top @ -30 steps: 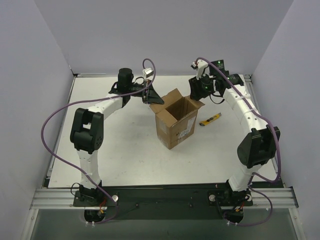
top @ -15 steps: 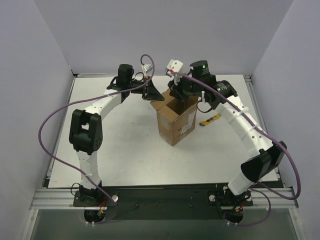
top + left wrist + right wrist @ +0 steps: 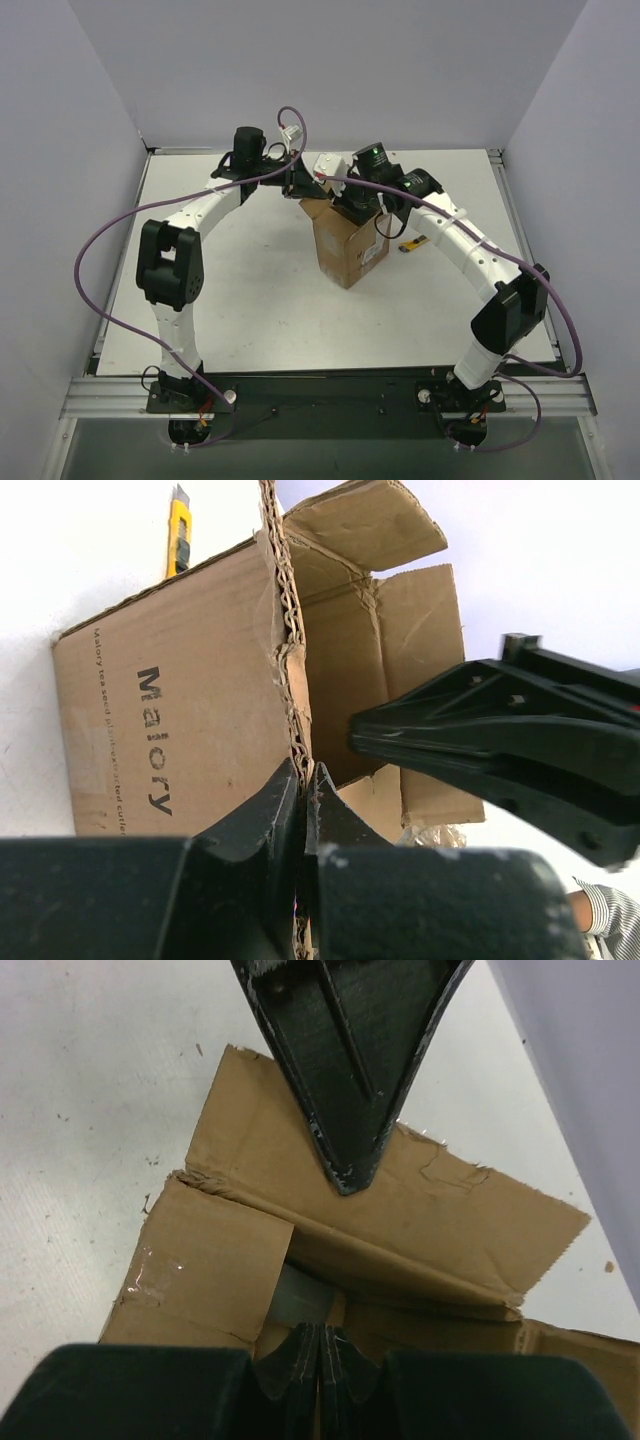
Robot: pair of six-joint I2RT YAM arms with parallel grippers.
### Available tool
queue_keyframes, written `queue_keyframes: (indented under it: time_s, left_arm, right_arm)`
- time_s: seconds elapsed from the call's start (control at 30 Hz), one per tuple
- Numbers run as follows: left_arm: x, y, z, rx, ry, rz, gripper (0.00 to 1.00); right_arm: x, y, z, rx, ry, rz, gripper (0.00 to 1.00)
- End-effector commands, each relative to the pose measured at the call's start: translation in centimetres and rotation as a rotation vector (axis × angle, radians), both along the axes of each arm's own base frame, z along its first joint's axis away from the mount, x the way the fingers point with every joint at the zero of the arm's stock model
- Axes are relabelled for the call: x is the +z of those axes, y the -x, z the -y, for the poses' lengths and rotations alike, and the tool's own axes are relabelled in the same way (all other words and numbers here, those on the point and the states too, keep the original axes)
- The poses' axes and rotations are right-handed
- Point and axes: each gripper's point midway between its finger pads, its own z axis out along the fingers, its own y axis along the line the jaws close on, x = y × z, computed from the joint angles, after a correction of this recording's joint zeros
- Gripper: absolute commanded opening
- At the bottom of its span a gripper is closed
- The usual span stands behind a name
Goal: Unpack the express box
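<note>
- The express box (image 3: 348, 250) stands upright near the middle of the table (image 3: 240, 300), with its flaps folded outward and its mouth facing up.
- Left gripper (image 3: 303, 780): the jaws are nipped onto a corrugated cardboard edge at the box's far-left top corner, and I judge this grip to be steadying the box.
- Right gripper (image 3: 318, 1350): the fingers are pressed together with nothing visible between them, and the tips are poised at the box mouth.
- Key relation: a pale grey item (image 3: 300, 1295) shows inside the box, directly beyond and below the right tips. Only a small patch is exposed, so I cannot tell its long axis.
- Judgement: the right arm is both nearer and free. It would have to part its jaws before descending.
- A yellow utility knife (image 3: 413, 243) lies on the table to the right of the box, apart from both grippers.
</note>
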Motion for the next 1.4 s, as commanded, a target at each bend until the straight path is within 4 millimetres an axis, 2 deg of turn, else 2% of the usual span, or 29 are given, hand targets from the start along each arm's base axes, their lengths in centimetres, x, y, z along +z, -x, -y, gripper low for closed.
queue_keyframes:
  time_s: [0.0,0.07,0.17,0.33,0.43,0.67,0.77,0.8,0.83,0.9,1.1,1.13,1.2,1.23,1.27,1.3,1.37]
  left_arm:
    - [5.0,0.5,-0.4,0.008,0.041,0.155,0.00]
    - [5.2,0.6,-0.4,0.014,0.038,0.162,0.00]
    - [5.4,0.6,-0.5,0.028,0.029,0.170,0.00]
    - [5.2,0.5,-0.7,0.048,0.012,0.172,0.00]
    - [5.2,0.4,-0.7,0.064,0.002,0.179,0.00]
    - [5.4,0.6,0.1,0.053,0.002,0.189,0.00]
    - [5.7,1.0,0.6,0.041,0.005,0.194,0.00]
    - [5.8,1.1,0.7,0.038,0.007,0.197,0.00]
    - [5.8,1.3,0.9,0.032,0.008,0.196,0.00]
    - [5.8,1.5,1.1,0.025,0.010,0.197,0.00]
    - [5.8,2.1,1.2,0.018,0.010,0.197,0.00]
    - [6.1,2.2,1.2,0.015,0.013,0.202,0.00]
    - [6.3,2.4,1.2,0.010,0.018,0.208,0.00]
    - [6.4,2.5,1.2,0.006,0.021,0.211,0.00]
    - [6.6,2.5,1.2,0.003,0.024,0.216,0.00]
    - [6.7,2.6,1.2,0.000,0.025,0.220,0.00]
    - [6.7,2.8,1.2,-0.007,0.023,0.231,0.00]
  right_arm:
    - [-1.8,0.5,0.7,-0.014,0.032,-0.093,0.05]
    - [-2.2,1.0,0.7,-0.025,0.018,-0.141,0.05]
    - [-1.1,2.1,-0.2,-0.004,-0.064,-0.196,0.05]
    - [3.4,4.7,-2.4,0.063,-0.259,-0.298,0.05]
    - [4.5,6.1,-3.1,0.077,-0.308,-0.338,0.05]
    - [2.1,7.1,-2.9,0.040,-0.265,-0.398,0.06]
    - [1.3,7.8,-2.9,0.032,-0.230,-0.399,0.25]
    - [0.6,7.9,-2.7,0.018,-0.204,-0.395,0.36]
    - [0.4,7.9,-2.5,0.008,-0.192,-0.381,0.39]
    - [-0.7,7.9,-2.1,-0.020,-0.134,-0.349,0.42]
    - [-2.6,8.4,-2.3,-0.058,-0.065,-0.321,0.44]
    - [-3.5,8.0,-1.4,-0.095,-0.011,-0.293,0.44]
    - [-4.6,8.1,-1.1,-0.084,0.055,-0.247,0.42]
    - [-5.8,8.3,-0.3,-0.097,0.105,-0.237,0.39]
    - [-6.1,8.5,-0.2,-0.092,0.115,-0.230,0.34]
    - [-6.2,8.5,-0.2,-0.086,0.113,-0.225,0.17]
    - [-6.4,9.0,-0.1,-0.077,0.104,-0.231,0.04]
